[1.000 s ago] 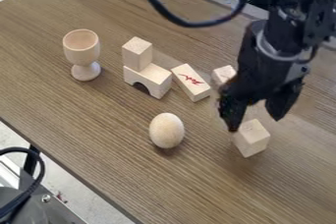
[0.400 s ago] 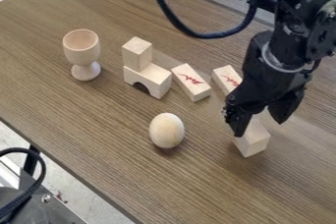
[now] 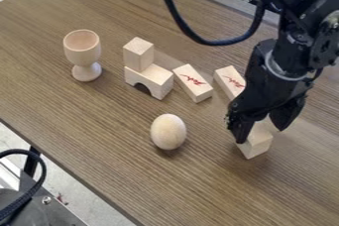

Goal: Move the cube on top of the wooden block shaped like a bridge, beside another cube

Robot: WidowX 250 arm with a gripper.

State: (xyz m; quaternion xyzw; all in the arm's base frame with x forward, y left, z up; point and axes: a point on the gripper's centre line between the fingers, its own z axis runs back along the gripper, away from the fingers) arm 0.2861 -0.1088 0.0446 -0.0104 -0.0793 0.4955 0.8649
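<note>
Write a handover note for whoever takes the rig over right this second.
Gripper: open, down over the loose cube, one finger overlapping it in view; no grasp evident.
Bridge block: upright on the table, one cube on its top, with bare space beside that cube.
Done: gripper at the loose cube.
Left: grip, lift, set it on the bridge beside the other cube.
</note>
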